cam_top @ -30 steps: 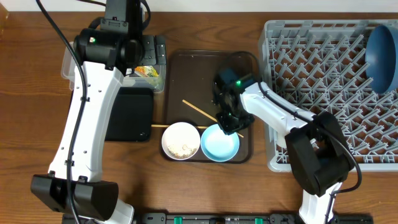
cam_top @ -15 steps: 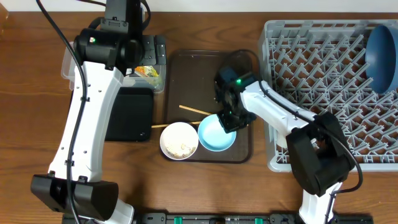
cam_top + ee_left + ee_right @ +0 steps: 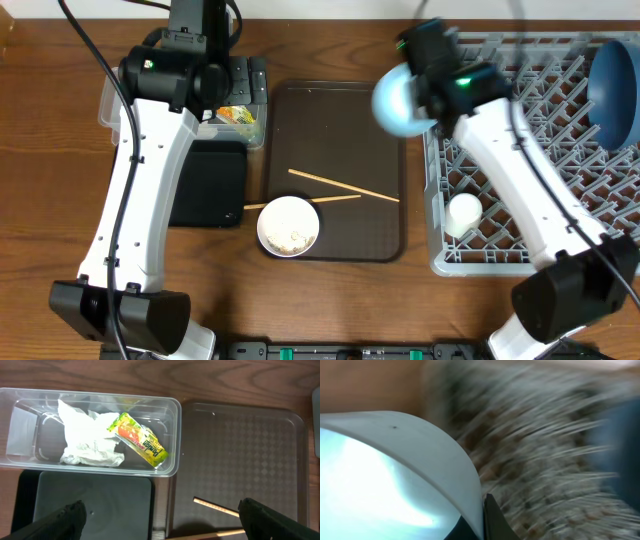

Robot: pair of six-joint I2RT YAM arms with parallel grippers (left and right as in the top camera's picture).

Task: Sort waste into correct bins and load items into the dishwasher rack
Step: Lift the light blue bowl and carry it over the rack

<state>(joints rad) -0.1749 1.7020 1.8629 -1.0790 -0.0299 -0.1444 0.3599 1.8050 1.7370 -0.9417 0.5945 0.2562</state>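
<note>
1. The right gripper [image 3: 417, 98] is closed on the rim of the light blue bowl [image 3: 392, 102]. The right wrist view shows one dark finger [image 3: 489, 521] pressed against the rim edge, and the other is inside the bowl.
2. The bowl hangs tilted in the air above the left wall of the dishwasher rack [image 3: 560, 110], near its far corner. It overlaps the far right corner of the brown serving tray [image 3: 340, 120] (bowl and wrist are both blurred).
3. The left gripper [image 3: 160, 512] is spread wide and holds nothing. Its fingertips [image 3: 70, 515] sit at the bottom corners of its view, over the black tray and the brown serving tray.
4. In the tub, the snack wrapper [image 3: 140, 442] lies against the crumpled tissue [image 3: 90, 435].
5. On the serving tray's near edge stands the white bowl [image 3: 290, 225] holding rice grains [image 3: 292, 238]. Two chopsticks [image 3: 345, 187] lie flat just behind it.
6. In the rack, the dark blue dish [image 3: 612, 90] stands on edge at the far right, and the small white cup [image 3: 463, 213] is near the left wall.
7. Everything rests on a brown wooden table [image 3: 60, 120], with a pale strip [image 3: 330, 6] along its far edge.
8. Only the overhead view shows the rack's contents. The left wrist view shows the tub's contents, which the arm partly covers in the overhead view. The right wrist view gives mainly the bowl's inside and smeared grey pegs.
</note>
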